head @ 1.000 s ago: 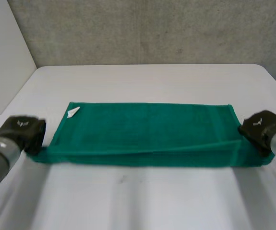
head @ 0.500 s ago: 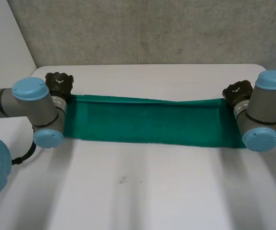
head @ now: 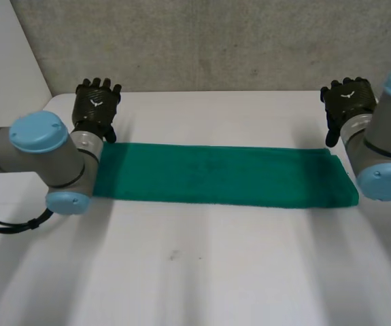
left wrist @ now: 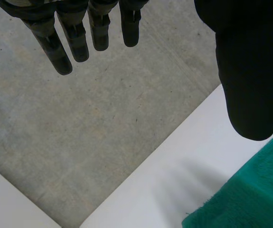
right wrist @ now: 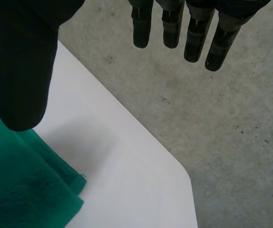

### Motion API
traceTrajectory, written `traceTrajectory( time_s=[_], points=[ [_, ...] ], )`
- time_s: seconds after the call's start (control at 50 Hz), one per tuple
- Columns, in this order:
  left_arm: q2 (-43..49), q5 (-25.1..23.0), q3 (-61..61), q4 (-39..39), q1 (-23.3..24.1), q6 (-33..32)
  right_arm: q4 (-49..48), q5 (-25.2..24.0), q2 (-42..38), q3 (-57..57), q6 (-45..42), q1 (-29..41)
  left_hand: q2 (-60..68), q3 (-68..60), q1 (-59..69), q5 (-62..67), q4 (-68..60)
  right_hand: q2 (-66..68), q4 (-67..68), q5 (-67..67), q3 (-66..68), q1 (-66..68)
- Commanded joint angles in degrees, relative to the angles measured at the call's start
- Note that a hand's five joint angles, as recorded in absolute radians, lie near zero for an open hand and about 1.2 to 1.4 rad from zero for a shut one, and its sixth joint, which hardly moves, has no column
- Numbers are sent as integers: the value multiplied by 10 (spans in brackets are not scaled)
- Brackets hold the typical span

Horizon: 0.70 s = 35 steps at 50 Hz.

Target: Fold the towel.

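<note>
Now we had both hands off the cloth. Half a second earlier the left hand (head: 95, 105) and the right hand (head: 347, 100) sat at the far corners of the towel (head: 222, 175), bringing its near edge over to the far one, and a second earlier the towel lay wider, with the hands at its near corners. In the head view it lay as a long, narrow green strip across the middle of the frame on the white table (head: 195, 272). The left hand was at the upper left and the right hand at the upper right, both raised beyond the strip's far edge and apart from it. We judged the lengthwise fold done, with an end-to-end fold probably left to make. The wrist views settled what the head view left unsure. The left hand's fingers (left wrist: 74, 45) hung straight and spread, thumb apart, holding nothing, with a towel corner (left wrist: 250, 194) just past the thumb tip. The right hand's fingers (right wrist: 193, 40) were released likewise, and beside its thumb we could see stacked layers at the towel's end (right wrist: 27, 190), which read as one flat band from above.
</note>
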<state>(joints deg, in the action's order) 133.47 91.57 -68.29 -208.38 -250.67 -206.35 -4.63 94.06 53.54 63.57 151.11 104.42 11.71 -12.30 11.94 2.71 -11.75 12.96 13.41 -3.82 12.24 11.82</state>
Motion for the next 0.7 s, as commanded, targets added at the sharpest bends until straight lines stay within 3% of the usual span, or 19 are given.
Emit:
traceTrajectory(
  time_s=[0.02, 0.06, 0.2, 0.48, 0.56, 0.6, 0.62, 0.64, 0.7],
  points=[
    [-84, 1, -118, 5, -4, 5, 23, -45, 78, 110, 6, -4, -17, 23, -19, -27, 18, -30, -34, 38, -22, -18],
    [-95, 1, -135, 5, -4, 5, 51, -74, 96, 157, 8, -27, -17, 23, -19, -27, 18, -30, -34, 38, -22, -18],
    [-174, -3, -277, 5, -4, 41, 65, -108, 97, 221, 26, -54, -17, 23, -19, -27, 18, 30, 25, -21, 37, 41],
    [-205, -2, -325, 7, -13, 97, 4, -140, 18, 223, 30, -106, -17, 23, -19, -27, 18, 234, 229, -225, 241, 245],
    [-205, -2, -328, 7, -13, 97, 3, -142, 3, 210, 31, -122, -17, 23, -19, -27, 18, 321, 317, -312, 328, 332],
    [-205, -2, -328, 7, -13, 97, 3, -142, -10, 204, 30, -128, -17, 23, -19, -27, 18, 478, 474, -470, 485, 490],
    [-205, -2, -328, 6, -13, 97, 2, -138, -14, 202, 29, -131, -17, 23, -19, -27, 18, 629, 625, -620, 636, 640],
    [-205, -2, -328, 7, -13, 97, -4, -134, -18, 200, 31, -139, -17, 23, -19, -27, 18, 670, 665, -661, 677, 681],
    [-205, -1, -329, 7, -12, 97, -28, -123, -16, 203, 27, -152, -17, 23, -19, -27, 18, 670, 666, -662, 678, 682]
  ],
)
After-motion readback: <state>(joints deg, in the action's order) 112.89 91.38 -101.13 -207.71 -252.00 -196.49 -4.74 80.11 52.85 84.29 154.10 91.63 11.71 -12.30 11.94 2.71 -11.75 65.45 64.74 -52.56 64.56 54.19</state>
